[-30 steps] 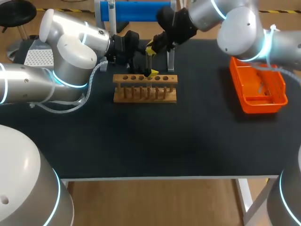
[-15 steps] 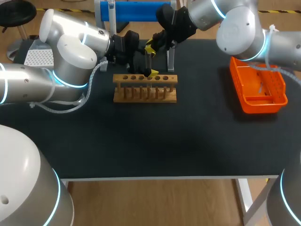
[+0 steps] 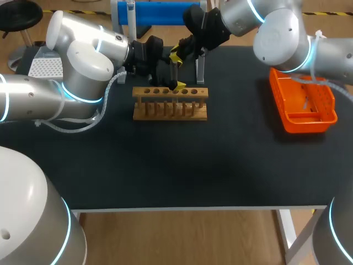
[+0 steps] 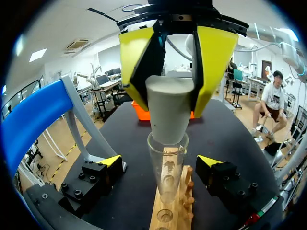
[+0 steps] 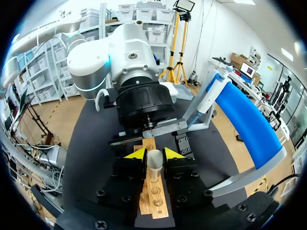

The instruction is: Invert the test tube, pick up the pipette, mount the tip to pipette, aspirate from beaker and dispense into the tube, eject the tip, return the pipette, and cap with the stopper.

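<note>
The right gripper (image 4: 171, 91) stands in almost the same place in the head view as a second ago. Over the last half second nothing shifts: both arms hold still over the rack (image 3: 170, 104).

The right gripper's jaws are clamped on the grey stopper (image 4: 168, 110), one yellow finger on each side. The stopper's narrow end sits in the mouth of the tube (image 4: 165, 177), and most of its body is above the rim. The tube stands upright in a hole of the rack, near the rack's middle.

The left gripper (image 4: 159, 165) waits low at the tube. Its jaws are apart, one tip on each side of the glass, and neither touches it.

The stillness suggests the stopper has been placed and the arm has paused, with the last step of the task in hand. How firmly the stopper is seated cannot be told. If it only rests in the mouth, a further push straight down is probably needed. The open left jaws give the tube no support, so only the rack steadies it against tilting.
</note>
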Robot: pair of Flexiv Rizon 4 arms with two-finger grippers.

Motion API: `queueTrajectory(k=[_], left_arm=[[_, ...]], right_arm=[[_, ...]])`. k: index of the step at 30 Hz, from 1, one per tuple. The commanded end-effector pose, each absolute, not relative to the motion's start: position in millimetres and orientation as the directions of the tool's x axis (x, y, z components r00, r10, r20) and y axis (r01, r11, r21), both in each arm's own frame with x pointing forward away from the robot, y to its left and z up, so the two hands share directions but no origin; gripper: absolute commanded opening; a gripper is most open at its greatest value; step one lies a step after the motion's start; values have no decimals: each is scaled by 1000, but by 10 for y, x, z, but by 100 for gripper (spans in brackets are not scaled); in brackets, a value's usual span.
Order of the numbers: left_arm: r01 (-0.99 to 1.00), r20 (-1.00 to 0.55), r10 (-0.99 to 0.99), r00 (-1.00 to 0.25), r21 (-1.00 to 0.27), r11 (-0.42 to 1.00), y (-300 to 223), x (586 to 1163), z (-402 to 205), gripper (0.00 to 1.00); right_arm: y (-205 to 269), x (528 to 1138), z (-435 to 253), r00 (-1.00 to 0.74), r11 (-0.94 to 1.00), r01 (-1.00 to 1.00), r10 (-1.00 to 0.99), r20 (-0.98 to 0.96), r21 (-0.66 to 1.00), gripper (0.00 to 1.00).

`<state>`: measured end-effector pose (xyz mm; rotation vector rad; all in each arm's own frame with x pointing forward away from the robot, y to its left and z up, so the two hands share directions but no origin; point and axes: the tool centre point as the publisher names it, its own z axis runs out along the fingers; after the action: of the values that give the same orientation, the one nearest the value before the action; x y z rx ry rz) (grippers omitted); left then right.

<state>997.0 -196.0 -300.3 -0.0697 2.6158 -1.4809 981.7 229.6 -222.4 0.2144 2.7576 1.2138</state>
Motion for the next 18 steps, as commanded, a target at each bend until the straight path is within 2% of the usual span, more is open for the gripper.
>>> queueTrajectory(k=[1,18], left_arm=[[27,-94,-106,-990,-857,515,-1963,9975,-3010,100],[27,-94,-106,-990,-857,515,-1963,9975,-3010,100]], right_arm=[[2290,9816,-2234,-983,670,83,178,-52,738,0],[2291,9791,-2241,-982,665,83,183,-54,742,0]])
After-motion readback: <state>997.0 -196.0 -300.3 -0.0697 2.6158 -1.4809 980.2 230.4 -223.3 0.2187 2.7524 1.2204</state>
